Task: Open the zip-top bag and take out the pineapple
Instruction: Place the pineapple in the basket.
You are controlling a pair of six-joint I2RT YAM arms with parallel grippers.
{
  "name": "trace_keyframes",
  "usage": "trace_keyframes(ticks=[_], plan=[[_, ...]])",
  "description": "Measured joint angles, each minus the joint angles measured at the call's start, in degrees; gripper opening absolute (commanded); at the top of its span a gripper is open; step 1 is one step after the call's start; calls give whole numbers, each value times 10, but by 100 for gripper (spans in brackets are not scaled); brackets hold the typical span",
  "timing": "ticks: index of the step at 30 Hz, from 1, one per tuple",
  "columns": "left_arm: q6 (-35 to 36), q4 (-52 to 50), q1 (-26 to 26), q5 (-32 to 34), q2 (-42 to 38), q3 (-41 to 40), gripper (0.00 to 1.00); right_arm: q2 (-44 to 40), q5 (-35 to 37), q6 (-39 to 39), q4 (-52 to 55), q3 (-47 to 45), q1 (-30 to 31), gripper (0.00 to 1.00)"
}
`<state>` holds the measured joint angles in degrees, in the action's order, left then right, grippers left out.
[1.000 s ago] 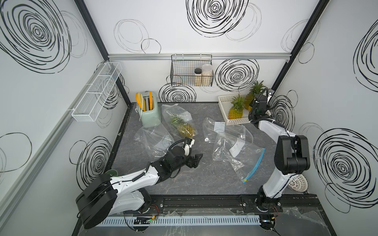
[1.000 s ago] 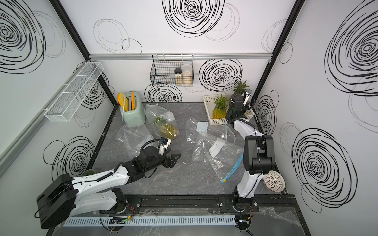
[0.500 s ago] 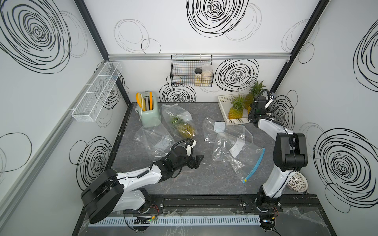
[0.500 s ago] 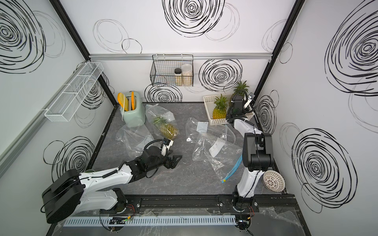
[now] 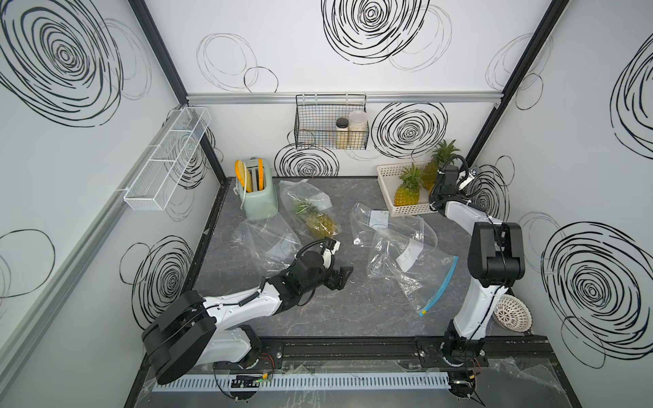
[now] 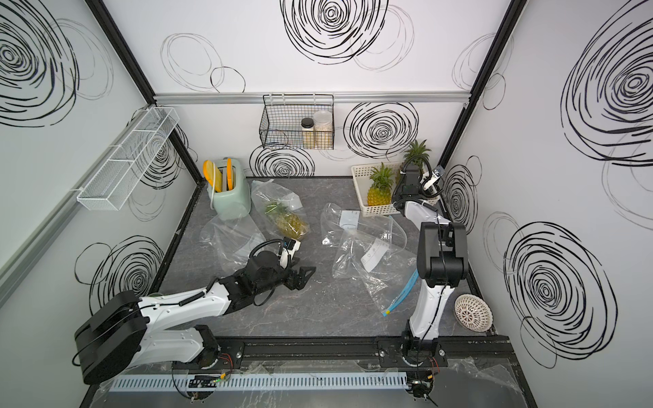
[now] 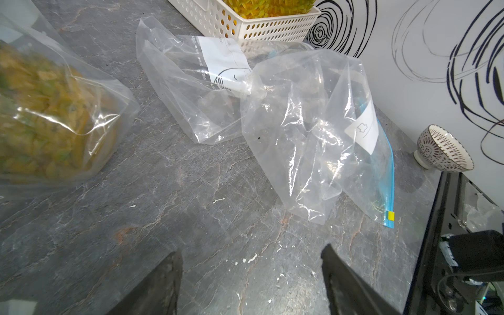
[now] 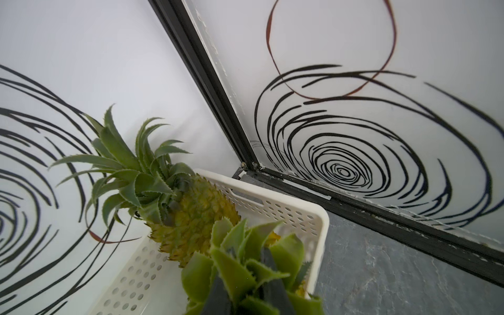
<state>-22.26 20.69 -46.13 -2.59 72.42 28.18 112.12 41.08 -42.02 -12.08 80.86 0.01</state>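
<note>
Pineapple spiky green crown clamped by right gripper | left gripper jaws spread, empty | basket white, perforated plastic

That tabletop looks like dark grey stone, matt, with pale veins. The zip-top bags are thin clear plastic, crinkly and super shiny. The basket at 1 o'clock is matt white perforated plastic. The pineapple in it has rough, scaly skin, and the crown leaves look waxy. The wire rack at 12 is black metal. The bowl at 4 seems glazed.
</note>
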Motion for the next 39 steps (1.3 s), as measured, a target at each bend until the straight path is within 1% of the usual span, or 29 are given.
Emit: trace_keyframes(ticks=[1, 2, 6, 9, 13, 16, 21, 27, 32, 39], plan=[[0, 0, 1, 0, 1, 0, 83, 7, 2, -2, -2, 5, -1, 4], [0, 0, 2, 0, 2, 1, 83, 12, 1, -5, 2, 15, -2, 9], [0, 0, 3, -2, 7, 3, 83, 16, -1, -12, 14, 25, -5, 29], [0, 0, 5, -4, 8, 3, 84, 20, 1, -15, 17, 29, -7, 51], [0, 0, 6, -5, 11, 3, 83, 22, 8, -5, 17, 29, -8, 62], [0, 2, 6, -10, 16, 3, 83, 21, 7, 12, -9, 13, -9, 66], [-1, 4, 5, -15, 23, 4, 83, 1, 1, 46, -79, -47, -4, 75], [-1, 5, 4, -17, 23, 5, 82, -38, -8, 80, -126, -114, 4, 79], [-1, 5, 0, -17, 21, 5, 82, -67, -18, 101, -154, -150, 10, 80], [-1, 5, -4, -17, 13, 4, 82, -68, -39, 118, -174, -150, 12, 81]])
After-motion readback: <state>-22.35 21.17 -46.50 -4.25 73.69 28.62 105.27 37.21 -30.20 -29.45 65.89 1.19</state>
